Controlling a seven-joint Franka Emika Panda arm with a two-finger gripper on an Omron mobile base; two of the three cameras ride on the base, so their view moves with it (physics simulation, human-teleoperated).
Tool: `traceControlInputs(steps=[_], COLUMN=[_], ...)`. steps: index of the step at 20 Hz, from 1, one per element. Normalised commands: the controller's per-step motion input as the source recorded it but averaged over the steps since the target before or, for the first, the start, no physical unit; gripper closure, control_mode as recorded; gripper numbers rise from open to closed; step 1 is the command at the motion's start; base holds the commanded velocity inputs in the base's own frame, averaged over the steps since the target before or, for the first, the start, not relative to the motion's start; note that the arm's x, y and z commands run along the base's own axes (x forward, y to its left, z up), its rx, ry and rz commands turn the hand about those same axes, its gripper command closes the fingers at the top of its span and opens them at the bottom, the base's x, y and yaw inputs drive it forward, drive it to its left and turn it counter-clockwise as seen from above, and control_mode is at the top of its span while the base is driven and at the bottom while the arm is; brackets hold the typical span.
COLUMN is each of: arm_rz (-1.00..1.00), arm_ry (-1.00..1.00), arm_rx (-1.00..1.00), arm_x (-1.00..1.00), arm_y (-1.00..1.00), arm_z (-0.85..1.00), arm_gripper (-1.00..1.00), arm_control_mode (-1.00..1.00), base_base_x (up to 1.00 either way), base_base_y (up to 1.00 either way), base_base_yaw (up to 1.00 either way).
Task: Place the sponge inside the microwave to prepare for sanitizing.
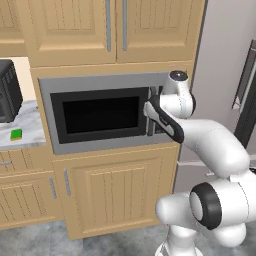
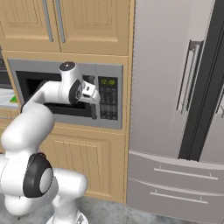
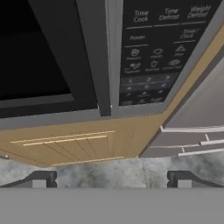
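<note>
The microwave (image 1: 100, 115) is built into the wooden cabinetry, and its black-windowed door is shut. Its keypad panel (image 2: 108, 98) shows green digits. The sponge (image 1: 16, 134), a small bright green block, lies on the marble counter to the microwave's left. My gripper (image 3: 111, 181) is open with nothing between its fingertips. It hovers close in front of the door's vertical grey handle (image 3: 103, 57), by the keypad (image 3: 162, 48). In the right base view the hand (image 2: 89, 94) is level with the middle of the door, at its right edge.
A black toaster oven (image 1: 7, 92) stands on the marble counter (image 1: 32, 125) behind the sponge. A tall steel fridge (image 2: 175, 87) is right of the microwave. Wooden cabinets hang above it, and a lower cabinet door (image 1: 115, 187) sits below.
</note>
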Motion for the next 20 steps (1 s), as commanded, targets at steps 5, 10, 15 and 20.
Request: traceControlInputs(steps=[5, 10, 15, 20], arm_rz=[0.0, 0.0, 0.0, 0.0], arm_ry=[-0.07, -0.08, -0.06, -0.17], arm_rx=[-0.05, 0.0, 0.0, 0.0], arm_x=[0.03, 0.12, 0.24, 0.33], arm_y=[0.0, 0.0, 0.0, 0.0], arm_z=[-0.33, -0.12, -0.18, -0.23], arm_gripper=[-1.0, -1.0, -1.0, -1.0], arm_control_mode=[-1.0, -1.0, -1.0, -1.0], base_base_x=[0.0, 0.0, 0.0, 0.0], base_base_y=[0.0, 0.0, 0.0, 0.0], base_base_yaw=[0.0, 0.0, 0.0, 0.0])
